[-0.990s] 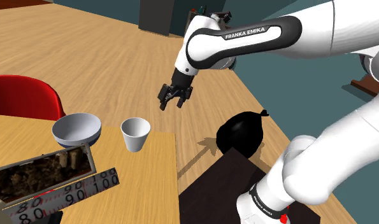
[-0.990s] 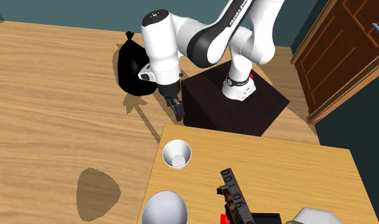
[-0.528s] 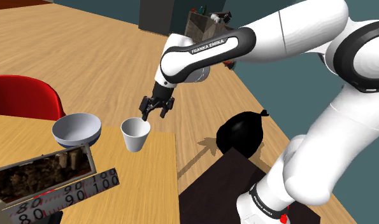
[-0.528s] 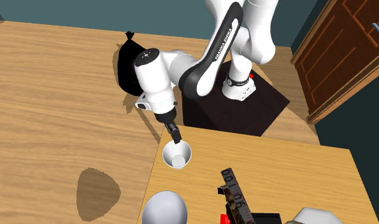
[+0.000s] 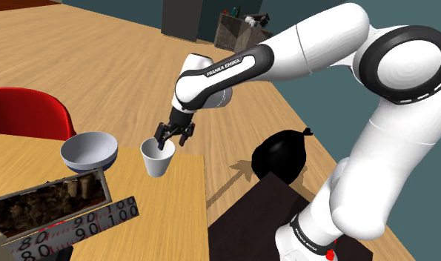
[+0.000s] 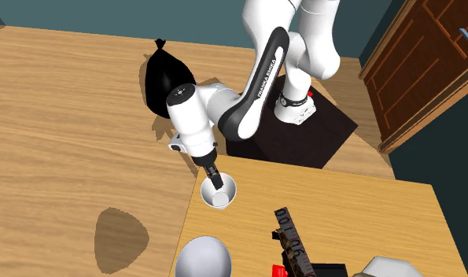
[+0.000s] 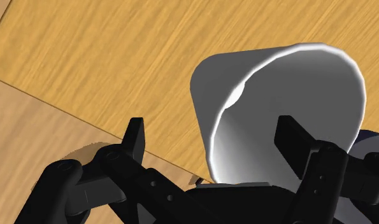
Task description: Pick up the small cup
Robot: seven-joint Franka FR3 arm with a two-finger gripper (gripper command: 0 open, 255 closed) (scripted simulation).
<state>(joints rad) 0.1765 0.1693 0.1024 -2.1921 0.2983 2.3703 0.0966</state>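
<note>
On table (image 5: 167, 219) corner | small cup (image 5: 158, 163) upright, mouth up, axis vertical | gripper (image 5: 170, 142) spread apart, straddling rim

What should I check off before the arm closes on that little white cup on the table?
1. The jaws are open: ok, they stand apart.
2. The jaws straddle the wall of the small white tapered cup: ok, one finger is outside and the other inside.
3. Cup upright on the light wooden table: ok.
4. Grey round bowl apart from the cup: ok.
5. Cup gripped: not ok, the outer finger stands off the wall.
6. Fingers low enough for a firm hold: cannot tell.
</note>
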